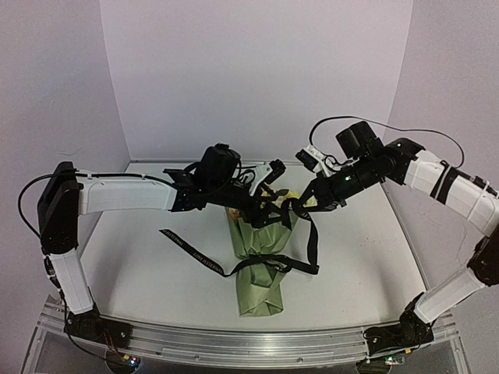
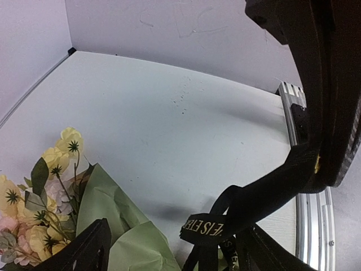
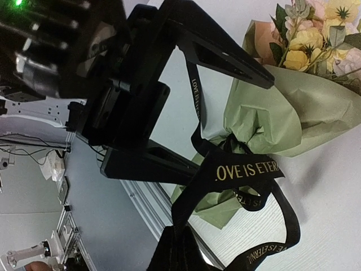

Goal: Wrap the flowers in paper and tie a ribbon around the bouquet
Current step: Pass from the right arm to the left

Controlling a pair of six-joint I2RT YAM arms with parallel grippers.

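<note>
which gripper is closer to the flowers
Left. The left gripper is open right beside the flowers; the right gripper is farther off, shut on the ribbon.

The bouquet (image 1: 263, 261) lies flat on the desk (image 1: 148, 280), its closed foot toward the near edge and its mouth pointing away. The paper (image 1: 261, 296), olive-green face outward, is creased and pinched in at the bouquet's waist, flaring out above and below. The flowers (image 1: 290, 195), pale yellow and cream with a little pink and green leaves, crowd out of the bouquet's far mouth. The ribbon (image 1: 191, 251), black with pale lettering that reads LOVE IS ETERNAL, is looped round the bouquet's waist. One tail trails flat to the bouquet's left, and another strand rises in a loop off its right side.
</note>
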